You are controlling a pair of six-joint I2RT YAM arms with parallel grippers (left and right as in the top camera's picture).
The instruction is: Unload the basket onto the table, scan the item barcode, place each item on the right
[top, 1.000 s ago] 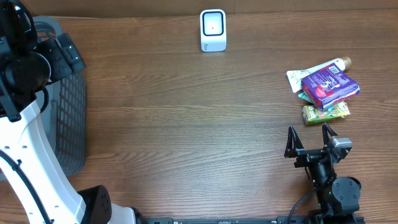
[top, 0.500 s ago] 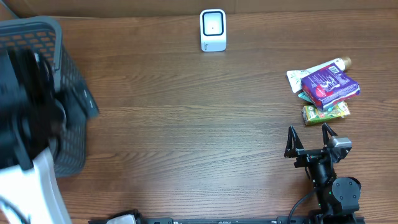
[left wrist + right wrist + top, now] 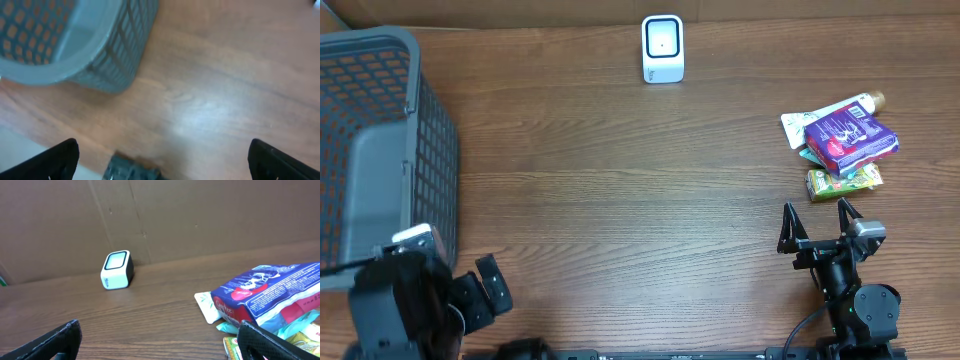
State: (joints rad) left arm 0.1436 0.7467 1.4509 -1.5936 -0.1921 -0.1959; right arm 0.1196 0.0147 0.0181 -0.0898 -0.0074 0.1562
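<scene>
A white barcode scanner (image 3: 662, 48) with a dark window stands at the table's far edge, also seen in the right wrist view (image 3: 117, 269). The items lie in a pile at the right: a purple-and-red packet (image 3: 850, 137) on top, a green box (image 3: 844, 179) at the near side and a white pouch (image 3: 812, 122) under them. My right gripper (image 3: 815, 210) stands open just in front of the pile, nothing between its fingers (image 3: 57, 342); the packet (image 3: 270, 292) is ahead to its right. My left gripper (image 3: 162, 162) is open and empty, high at the front left.
A grey mesh basket (image 3: 415, 110) stands at the left edge, and its rim (image 3: 90, 55) fills the upper left of the left wrist view. The left arm (image 3: 405, 305) sits at the front-left corner beside the basket. Brown cardboard (image 3: 200, 220) backs the table.
The left arm has swung from over the basket down to the front-left corner, uncovering the basket. The right arm and the items have not moved.
</scene>
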